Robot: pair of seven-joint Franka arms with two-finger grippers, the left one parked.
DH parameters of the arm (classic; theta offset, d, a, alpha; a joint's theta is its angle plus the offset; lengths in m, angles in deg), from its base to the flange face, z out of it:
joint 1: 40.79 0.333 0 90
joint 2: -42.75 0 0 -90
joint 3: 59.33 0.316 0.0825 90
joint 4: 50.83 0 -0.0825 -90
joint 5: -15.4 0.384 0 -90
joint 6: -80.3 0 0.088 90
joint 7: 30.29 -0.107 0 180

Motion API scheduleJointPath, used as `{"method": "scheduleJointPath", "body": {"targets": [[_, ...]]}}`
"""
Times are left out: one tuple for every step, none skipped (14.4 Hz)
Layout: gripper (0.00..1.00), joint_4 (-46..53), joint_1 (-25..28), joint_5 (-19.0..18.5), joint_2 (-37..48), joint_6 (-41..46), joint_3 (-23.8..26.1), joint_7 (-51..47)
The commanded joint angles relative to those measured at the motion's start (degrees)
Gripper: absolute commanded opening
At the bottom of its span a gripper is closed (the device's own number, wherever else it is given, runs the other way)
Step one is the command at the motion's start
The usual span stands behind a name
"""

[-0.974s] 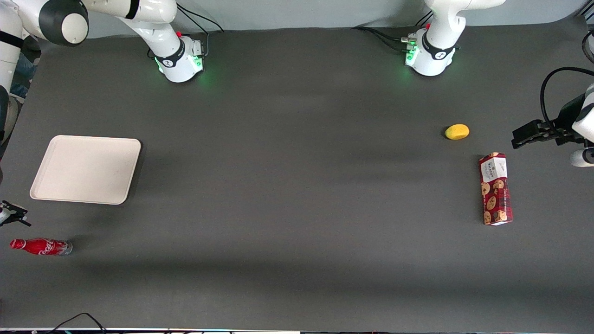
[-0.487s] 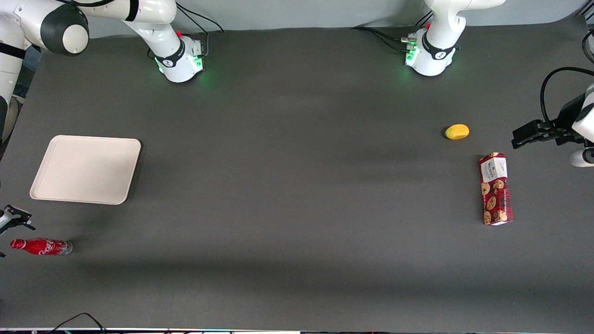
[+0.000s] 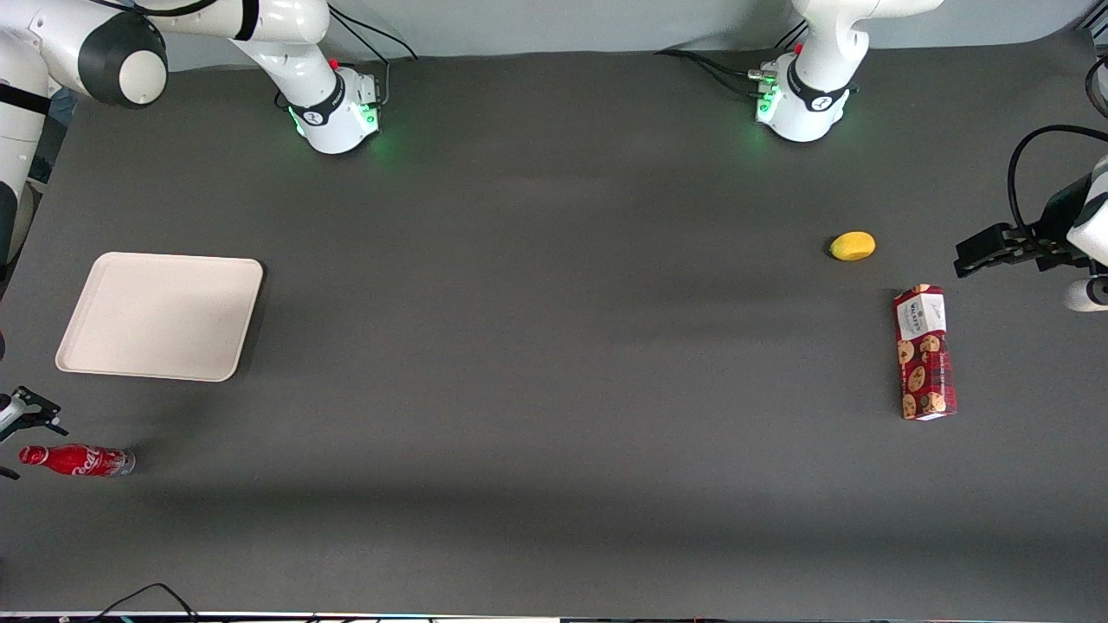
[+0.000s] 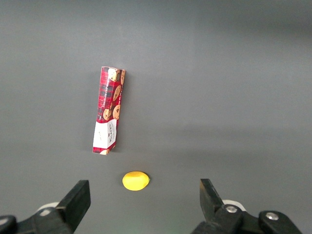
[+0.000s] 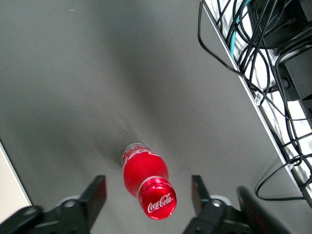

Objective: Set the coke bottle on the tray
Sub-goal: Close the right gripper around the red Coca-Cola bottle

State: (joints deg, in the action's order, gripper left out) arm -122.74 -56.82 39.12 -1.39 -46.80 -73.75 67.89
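Note:
The coke bottle [image 3: 78, 459] lies on its side on the dark table, near the working arm's end, its red cap pointing at that end. My gripper [image 3: 21, 439] is at the table's edge by the cap, open. In the right wrist view the bottle [image 5: 146, 175] shows cap-first, and the gripper [image 5: 148, 189] has one black finger on each side of the cap, touching neither. The off-white tray [image 3: 160, 316] lies flat with nothing on it, farther from the front camera than the bottle. A strip of its rim [image 5: 7, 187] shows in the right wrist view.
A red cookie box [image 3: 924, 352] and a small yellow fruit [image 3: 853, 246] lie toward the parked arm's end; both also show as the box [image 4: 108, 110] and fruit [image 4: 135, 180]. Cables [image 5: 253, 73] hang past the table edge beside the bottle.
My gripper has crept a little nearer the front camera, so its fingers now straddle the cap. The bottle and tray have not moved.

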Motion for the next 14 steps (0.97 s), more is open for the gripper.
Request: {"method": "scheduleJointPath", "body": {"targets": [[0.32,2.12,-0.32,1.59,-1.21,0.45,0.09,1.84],[0.22,2.12,-0.32,1.42,-1.21,0.45,0.09,1.84],[0.15,2.12,-0.32,1.42,-1.21,0.45,0.09,1.84],[0.07,2.12,-0.32,1.24,-1.21,0.45,0.09,1.84],[0.03,2.12,-0.32,1.15,-1.21,0.45,0.09,1.84],[0.0,2.12,-0.23,1.15,-1.21,0.45,0.09,1.84],[0.0,2.21,-0.23,1.07,-0.95,0.45,0.09,1.58],[0.0,2.12,0.03,0.89,-0.43,0.54,0.09,1.23],[0.0,2.12,0.3,0.8,0.36,1.32,0.0,0.96],[0.0,1.95,0.38,0.71,1.59,3.16,-0.08,0.61],[0.0,1.6,0.56,0.63,2.82,5.35,-0.26,0.09],[0.0,1.16,0.65,-0.24,3.96,7.2,-0.26,-1.66],[0.0,0.02,1.43,-3.65,6.58,9.13,-0.17,-4.98],[0.0,-1.21,2.14,-7.16,9.39,10.98,0.09,-9.11]]}}
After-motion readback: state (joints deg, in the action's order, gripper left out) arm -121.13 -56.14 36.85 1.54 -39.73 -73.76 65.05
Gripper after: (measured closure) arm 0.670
